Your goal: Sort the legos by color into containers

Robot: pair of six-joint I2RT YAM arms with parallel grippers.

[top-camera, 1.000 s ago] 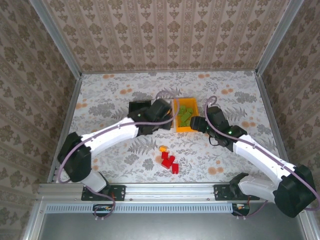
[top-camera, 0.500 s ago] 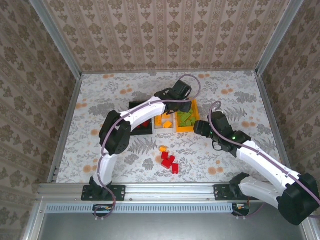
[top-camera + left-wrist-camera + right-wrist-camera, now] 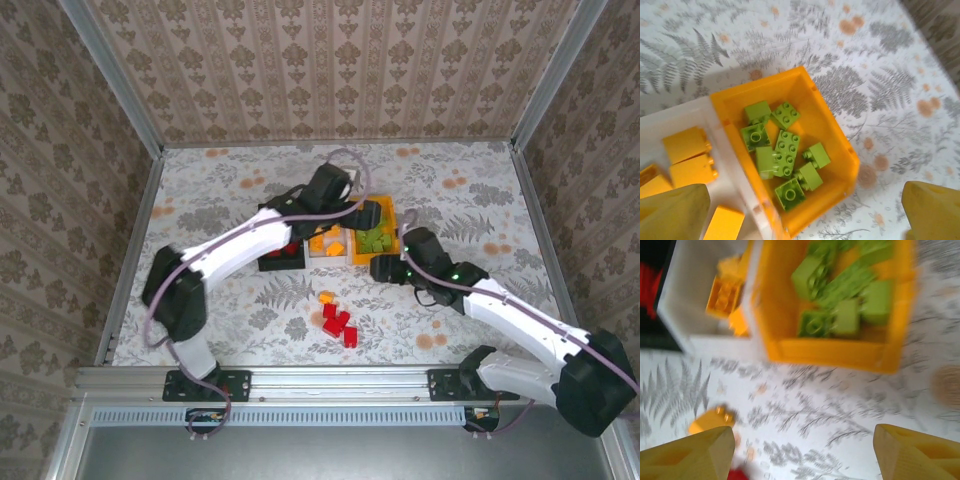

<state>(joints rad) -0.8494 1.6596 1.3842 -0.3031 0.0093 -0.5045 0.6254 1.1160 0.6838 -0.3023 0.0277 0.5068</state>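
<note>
Both our jaws stand wide and empty.
Our left jaws hang over the orange bin (image 3: pixel 827 127) of green legos (image 3: pixel 782 155); yellow legos (image 3: pixel 687 150) lie in the white bin (image 3: pixel 680 116) beside it. Our left arm (image 3: pixel 240 245) covers part of the black bin (image 3: pixel 281 263). Red legos (image 3: pixel 338 325) lie loose on the tabletop (image 3: pixel 220 190).

We take middle bin (image 3: pixel 328 256) as landmark. Left bin (image 3: pixel 283 263) joins its left side and right bin (image 3: pixel 356 252) its right; whole row sits on table (image 3: pixel 220 200). Inside middle bin we see a few bricks (image 3: pixel 687 145). Pile of bricks (image 3: pixel 782 155) lies in right bin. In front of middle bin, on table, single brick (image 3: pixel 326 297). Just nearer than that, cluster of bricks (image 3: pixel 338 325), packed close together.
</note>
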